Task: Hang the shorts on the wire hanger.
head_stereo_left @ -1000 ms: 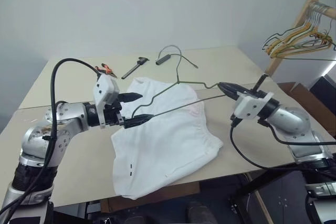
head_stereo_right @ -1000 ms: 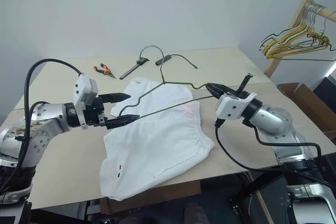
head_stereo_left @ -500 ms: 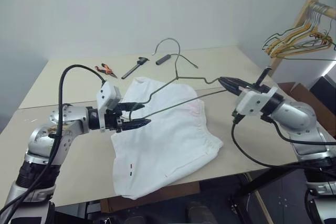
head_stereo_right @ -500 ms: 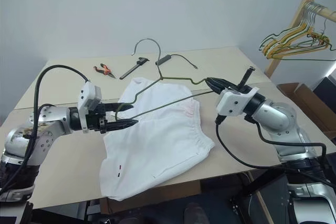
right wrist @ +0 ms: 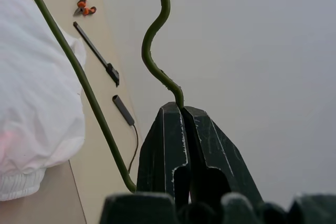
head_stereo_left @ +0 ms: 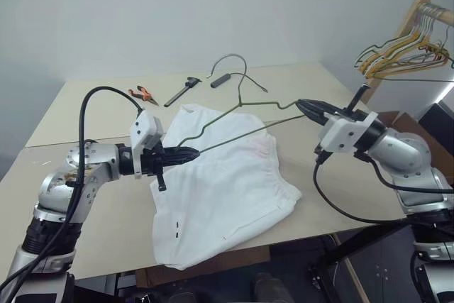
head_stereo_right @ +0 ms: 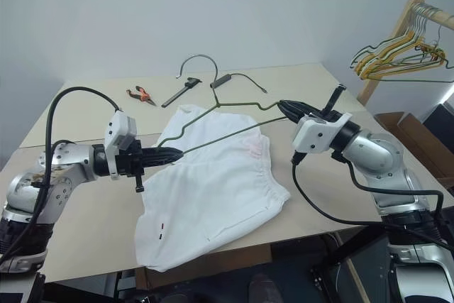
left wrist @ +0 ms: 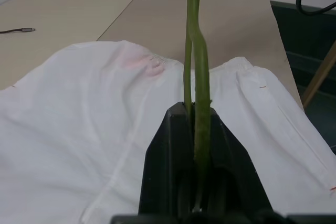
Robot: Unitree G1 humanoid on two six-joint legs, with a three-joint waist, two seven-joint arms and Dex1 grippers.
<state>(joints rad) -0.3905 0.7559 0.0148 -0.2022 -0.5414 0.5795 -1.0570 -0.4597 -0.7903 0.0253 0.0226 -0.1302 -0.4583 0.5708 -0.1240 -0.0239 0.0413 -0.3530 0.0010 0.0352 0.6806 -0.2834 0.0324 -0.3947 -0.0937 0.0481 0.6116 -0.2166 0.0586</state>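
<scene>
With our left gripper (head_stereo_left: 193, 152) and right gripper (head_stereo_left: 301, 106) each clamped on an end of the thin greenish wire hanger (head_stereo_left: 241, 108) above the white cloth shorts (head_stereo_left: 220, 189) lying flat on the worktop (head_stereo_left: 85, 101), we should keep the left grip firm while the right gripper lets go of its end.

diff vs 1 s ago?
The left claw, open around the left corner of the wire hanger a second ago, has shut on it. The right claw stays clamped on the hanger's right corner. The shorts lie flat on the table as before, under the raised hanger.
</scene>
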